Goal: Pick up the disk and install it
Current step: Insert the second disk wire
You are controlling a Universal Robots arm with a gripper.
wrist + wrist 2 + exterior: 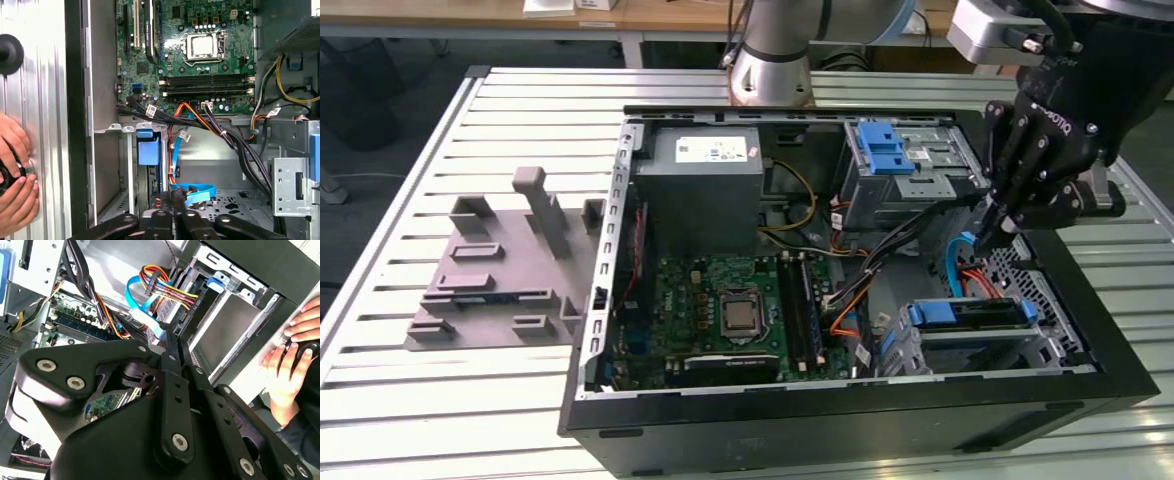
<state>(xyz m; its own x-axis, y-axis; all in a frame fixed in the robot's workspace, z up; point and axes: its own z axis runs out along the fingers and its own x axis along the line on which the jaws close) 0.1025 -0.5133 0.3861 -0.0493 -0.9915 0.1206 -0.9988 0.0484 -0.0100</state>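
seemingly already seated in its bay, the disk [970,313] looks rigid, fairly heavy and shock-sensitive, best taken by its blue-railed edges, while the gripper [991,238] jaws hang clenched on nothing.

Ribbed bare-metal table [400,400], shiny

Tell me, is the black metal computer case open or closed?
Open: the case has no side panel, so the green motherboard and cables inside are exposed.
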